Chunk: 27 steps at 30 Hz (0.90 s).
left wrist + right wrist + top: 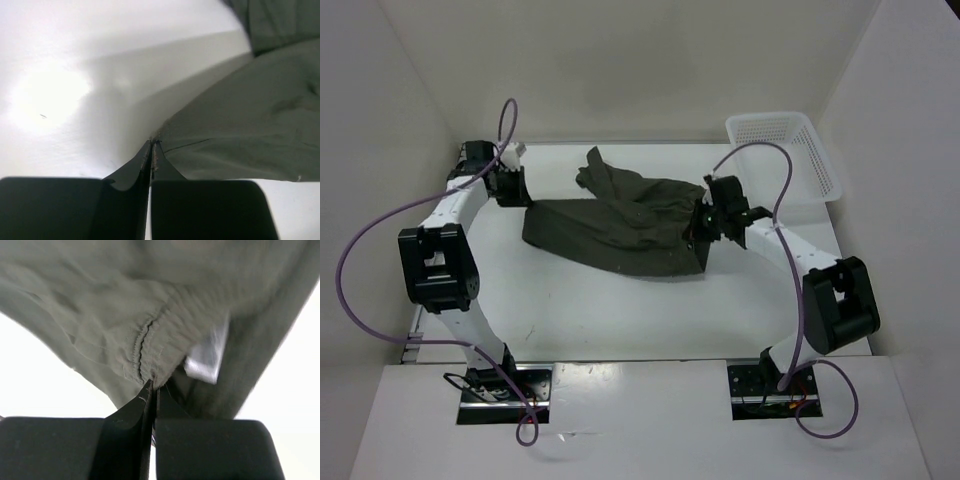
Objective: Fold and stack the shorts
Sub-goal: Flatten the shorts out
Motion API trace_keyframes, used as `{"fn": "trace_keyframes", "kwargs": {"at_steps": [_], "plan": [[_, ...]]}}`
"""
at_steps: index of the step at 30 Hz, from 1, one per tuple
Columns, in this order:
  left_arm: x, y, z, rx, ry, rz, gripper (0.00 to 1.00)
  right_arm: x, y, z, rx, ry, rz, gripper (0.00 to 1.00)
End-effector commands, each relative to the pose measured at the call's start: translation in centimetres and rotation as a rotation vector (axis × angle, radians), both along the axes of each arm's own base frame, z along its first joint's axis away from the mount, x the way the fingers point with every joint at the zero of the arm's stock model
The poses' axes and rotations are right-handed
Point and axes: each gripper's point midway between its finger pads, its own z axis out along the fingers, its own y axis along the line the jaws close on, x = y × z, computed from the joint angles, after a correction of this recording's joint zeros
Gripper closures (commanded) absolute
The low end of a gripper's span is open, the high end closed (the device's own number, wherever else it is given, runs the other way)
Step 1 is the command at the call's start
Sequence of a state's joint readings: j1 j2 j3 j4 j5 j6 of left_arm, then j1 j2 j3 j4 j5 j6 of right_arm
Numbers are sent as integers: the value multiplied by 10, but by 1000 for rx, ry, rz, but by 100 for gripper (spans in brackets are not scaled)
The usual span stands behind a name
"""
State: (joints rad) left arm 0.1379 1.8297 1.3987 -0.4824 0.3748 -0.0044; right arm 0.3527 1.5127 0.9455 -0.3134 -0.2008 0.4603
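The dark olive-green shorts (620, 225) hang stretched between my two grippers over the middle of the white table, with one leg trailing toward the back. My left gripper (516, 192) is shut on the left corner of the shorts (240, 115); its jaws meet on the cloth edge in the left wrist view (153, 145). My right gripper (705, 222) is shut on the gathered waistband (150, 340); its jaws pinch the cloth in the right wrist view (154, 385). A white label (207, 357) shows inside the waistband.
A white lattice basket (790, 150) stands at the back right corner of the table. White walls enclose the table (600, 310) on the left, back and right. Purple cables loop from both arms.
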Motion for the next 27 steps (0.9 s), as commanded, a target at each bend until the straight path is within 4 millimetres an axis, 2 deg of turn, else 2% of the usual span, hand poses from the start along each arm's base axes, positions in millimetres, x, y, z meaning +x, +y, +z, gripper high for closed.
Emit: {"fn": "trace_keyframes", "kwargs": {"at_steps": [1,2,3,4,5,6,7,9,10,11,12,13,14,15,16,17,18,20,21,22,23,24,25,26,27], "plan": [[21,20,63,42,-145,39,100,58,5,93,20,-297,17,100],[27,28,74,58,-172,58,100,79,8,130,37,-391,25,100],[39,32,100,76,-237,66,100,97,3,135,40,-400,21,100],[44,45,115,85,-274,92,100,112,1,149,45,-435,21,100],[50,49,131,101,-311,102,100,135,1,203,62,-553,24,100],[52,59,152,121,-353,128,100,158,-7,205,53,-560,10,100],[59,68,188,137,-435,145,100,174,-7,267,84,-687,3,100],[56,77,233,164,-527,170,100,185,-10,307,80,-768,14,100],[50,82,254,179,-566,187,100,191,-16,340,91,-836,5,100],[45,87,278,190,-613,200,100,190,-22,352,80,-862,2,100],[39,85,283,190,-610,200,100,191,-27,350,67,-858,-2,100],[29,85,294,201,-627,212,100,181,-29,351,57,-860,4,100],[20,82,290,197,-598,211,100,176,-30,345,55,-849,5,100],[13,81,273,189,-548,210,100,173,-31,310,35,-786,13,100],[1,77,270,185,-530,209,100,155,-31,312,46,-785,30,100],[-11,72,255,169,-474,199,100,146,-30,300,52,-763,46,100],[-26,68,232,158,-409,198,100,129,-29,271,60,-694,57,100],[-52,61,201,138,-294,194,100,105,-25,240,91,-607,87,100],[-66,59,196,142,-266,201,100,85,-25,195,95,-480,98,100],[-78,56,184,134,-221,200,100,66,-25,191,113,-454,108,100],[-99,50,157,115,-108,195,100,51,-22,177,131,-405,134,100],[-113,46,148,108,-67,193,100,29,-21,142,126,-291,146,100],[-132,41,130,92,24,189,100,18,-22,130,128,-245,136,100],[-142,34,113,81,85,172,100,7,-21,124,127,-221,144,100],[-162,27,83,92,182,157,100,-6,-19,102,120,-158,155,100]]}}
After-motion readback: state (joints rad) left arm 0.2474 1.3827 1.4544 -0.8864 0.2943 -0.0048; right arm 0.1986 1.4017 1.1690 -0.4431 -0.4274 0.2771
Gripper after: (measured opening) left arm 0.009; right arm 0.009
